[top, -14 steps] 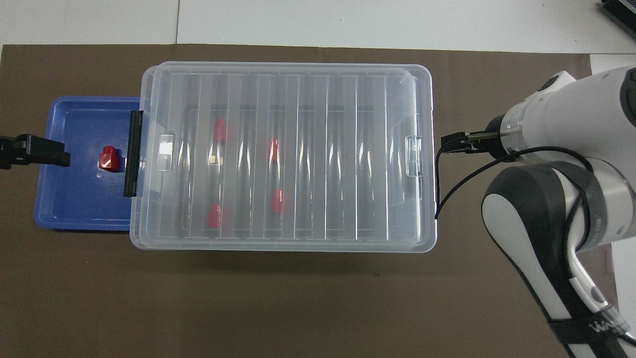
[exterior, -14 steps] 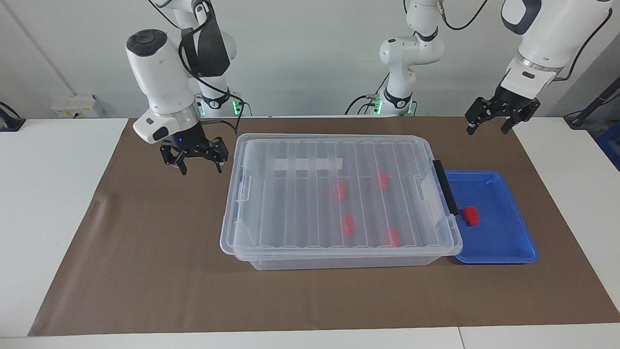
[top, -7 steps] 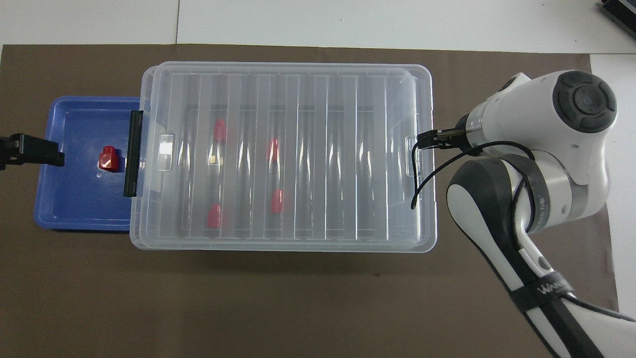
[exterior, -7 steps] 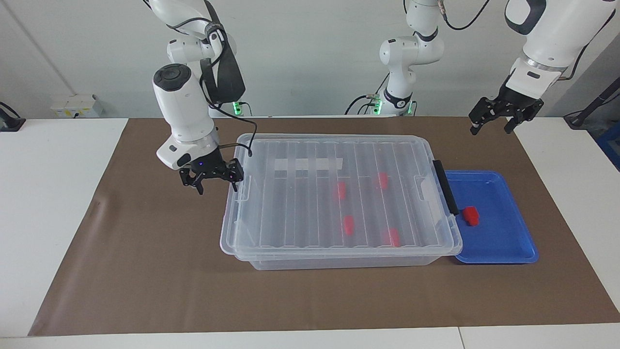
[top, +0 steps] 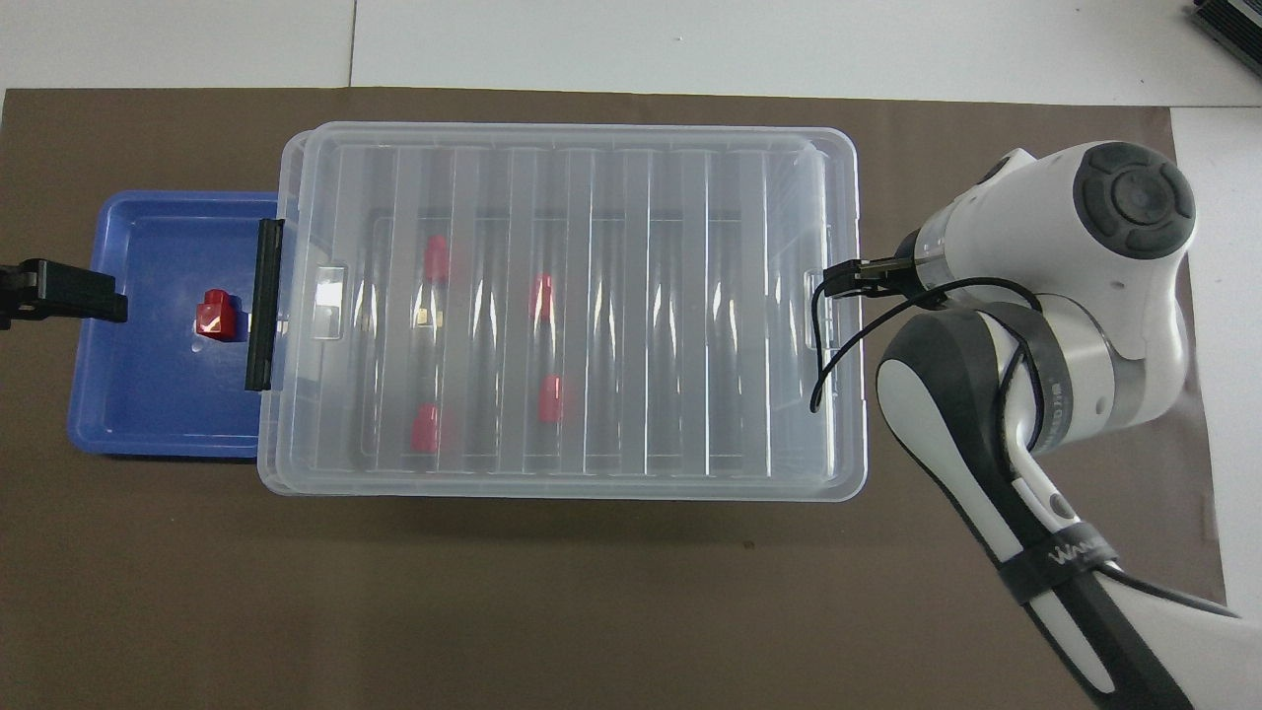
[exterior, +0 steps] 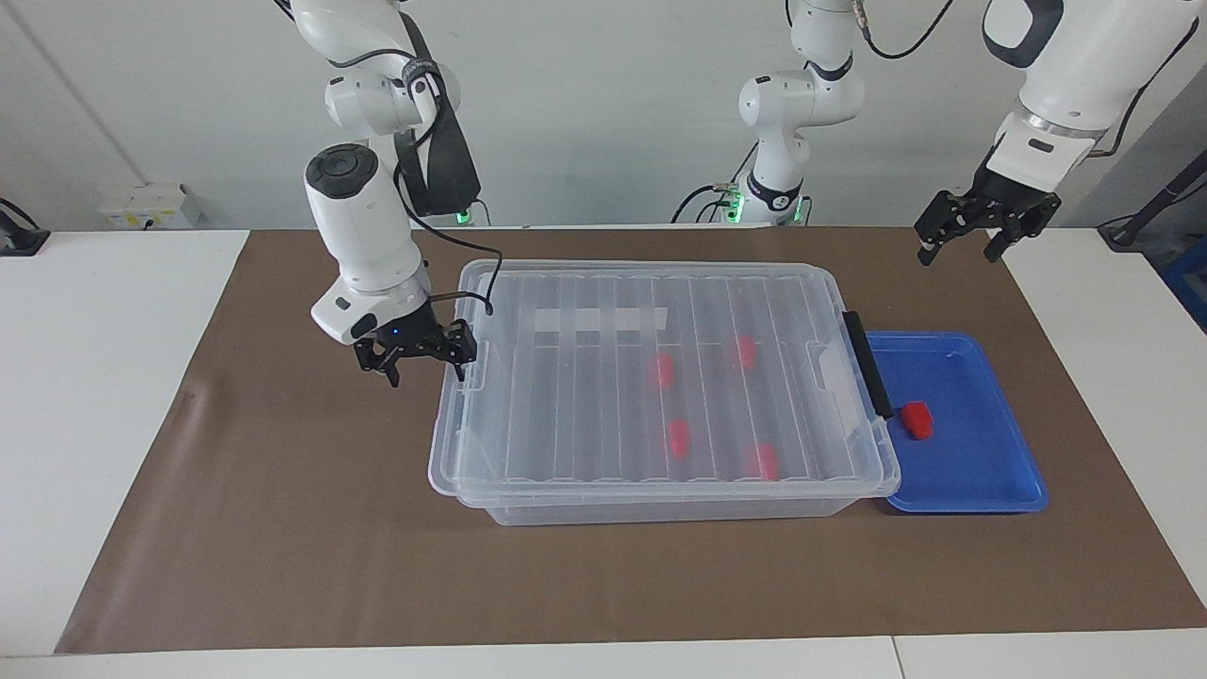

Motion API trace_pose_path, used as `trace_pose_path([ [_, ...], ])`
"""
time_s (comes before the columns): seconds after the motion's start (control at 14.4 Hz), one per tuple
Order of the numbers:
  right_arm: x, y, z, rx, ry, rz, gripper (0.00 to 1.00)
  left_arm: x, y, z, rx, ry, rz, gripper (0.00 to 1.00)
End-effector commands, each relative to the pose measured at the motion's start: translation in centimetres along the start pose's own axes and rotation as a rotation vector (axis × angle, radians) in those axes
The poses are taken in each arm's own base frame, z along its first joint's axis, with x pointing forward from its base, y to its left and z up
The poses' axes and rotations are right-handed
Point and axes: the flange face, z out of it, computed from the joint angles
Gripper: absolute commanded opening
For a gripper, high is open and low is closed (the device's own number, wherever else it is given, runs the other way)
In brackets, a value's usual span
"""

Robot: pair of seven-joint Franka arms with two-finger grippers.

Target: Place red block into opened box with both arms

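Fingers of the right gripper point(exterior: 426, 363) are spread at the box point(exterior: 660, 377) end; the left gripper point(exterior: 976, 236) is spread too. Four blocks lie inside the box, one block point(exterior: 916, 420) in the tray point(exterior: 981, 471) below the left gripper.

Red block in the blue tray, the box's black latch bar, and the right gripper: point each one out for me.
red block point(exterior: 916, 420), facing view, its top face.
black latch bar point(exterior: 868, 364), facing view, mid-length of the bar.
right gripper point(exterior: 426, 369), facing view, midway between its open fingertips.

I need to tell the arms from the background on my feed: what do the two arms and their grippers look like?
Both arms are glossy white, jointed, with dark grey joint caps and black cables looped alongside. The right arm has a broad black band and a black strap with white lettering. The right gripper and left gripper are small, black, two-fingered.
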Motion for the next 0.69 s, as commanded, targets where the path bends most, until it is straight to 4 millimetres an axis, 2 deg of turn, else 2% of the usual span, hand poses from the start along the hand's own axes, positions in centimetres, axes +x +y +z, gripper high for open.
trace_pose_path([
  [0.0, 0.2, 1.2, 0.2, -0.015, 0.011, 0.017, 1.0, -1.0, -1.3, 0.8, 0.0, 0.041, -0.024, 1.0],
  [0.28, 0.5, 2.8, 0.2, -0.052, 0.009, 0.019, 1.0, -0.9, -1.8, 1.8, 0.002, 0.061, -0.033, 1.0],
  [0.49, 0.6, 3.8, 0.1, -0.064, 0.008, 0.025, 1.0, -0.7, -2.1, 5.0, 0.003, 0.078, -0.023, 1.0],
  [0.62, 0.7, 4.3, 0.0, -0.066, 0.009, 0.03, 1.0, -0.3, -3.7, 6.8, 0.013, 0.112, -0.04, 1.0],
])
